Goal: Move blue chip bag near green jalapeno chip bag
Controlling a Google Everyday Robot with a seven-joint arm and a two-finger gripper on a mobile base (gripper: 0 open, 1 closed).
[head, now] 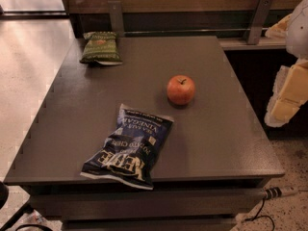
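Observation:
The blue chip bag (129, 148) lies flat near the front edge of the dark grey table (216, 143), its white lettering facing up. The green jalapeno chip bag (100, 47) lies at the table's far left corner. My gripper (288, 94), white with pale yellow parts, hangs at the right edge of the view, off the table's right side. It is well clear of both bags and holds nothing that I can see.
A red apple (181, 90) stands on the table right of centre, between the two bags and a little to the right. A wooden wall with metal brackets (115, 16) runs behind the table. A cable plug (276, 192) lies on the floor at front right.

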